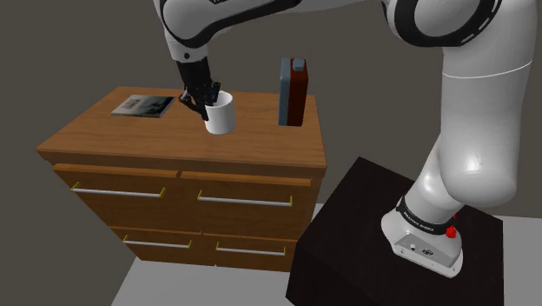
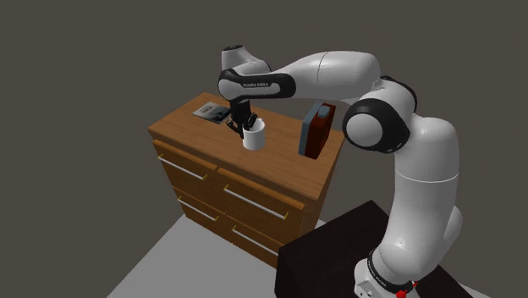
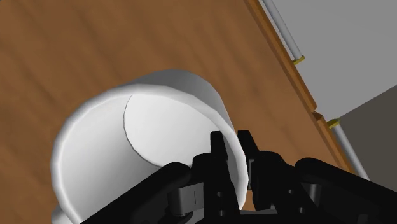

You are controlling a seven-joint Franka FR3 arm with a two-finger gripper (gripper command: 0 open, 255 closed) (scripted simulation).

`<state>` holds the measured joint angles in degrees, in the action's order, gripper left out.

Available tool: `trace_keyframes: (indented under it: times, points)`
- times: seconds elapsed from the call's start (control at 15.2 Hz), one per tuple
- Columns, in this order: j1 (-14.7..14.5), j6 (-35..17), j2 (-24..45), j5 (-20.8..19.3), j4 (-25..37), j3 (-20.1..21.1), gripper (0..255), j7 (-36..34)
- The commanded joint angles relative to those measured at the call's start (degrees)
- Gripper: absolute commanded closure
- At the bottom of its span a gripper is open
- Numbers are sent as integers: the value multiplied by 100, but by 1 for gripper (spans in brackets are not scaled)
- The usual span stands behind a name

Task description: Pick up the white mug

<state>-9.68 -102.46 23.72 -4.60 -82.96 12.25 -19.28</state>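
Observation:
The white mug (image 1: pixel 222 116) hangs tilted near the middle of the wooden dresser's top (image 1: pixel 269 143), close above it or just touching; I cannot tell which. My black gripper (image 1: pixel 205 98) comes down onto the mug's rim from the shoulder view's left. In the wrist view the gripper (image 3: pixel 233 153) is shut on the mug (image 3: pixel 159 127): one finger is inside the wall and the other outside, clasping it. The second exterior view shows the mug (image 2: pixel 254 137) leaning under the gripper (image 2: pixel 247 127).
A dark flat magazine (image 1: pixel 143 106) lies at the dresser's far corner. A grey and red-brown box (image 1: pixel 294 91) stands upright near the shoulder view's right edge of the top. The drawers (image 1: pixel 243 200) have metal bar handles. My black stand (image 1: pixel 347 235) sits beside the dresser.

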Motion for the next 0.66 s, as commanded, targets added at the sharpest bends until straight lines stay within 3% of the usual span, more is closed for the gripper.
trace_keyframes:
  times: [0.0,0.59]
  points:
    - [-7,152,-6,3,147,3,255,3]
    - [-33,703,-5,8,700,12,255,12]
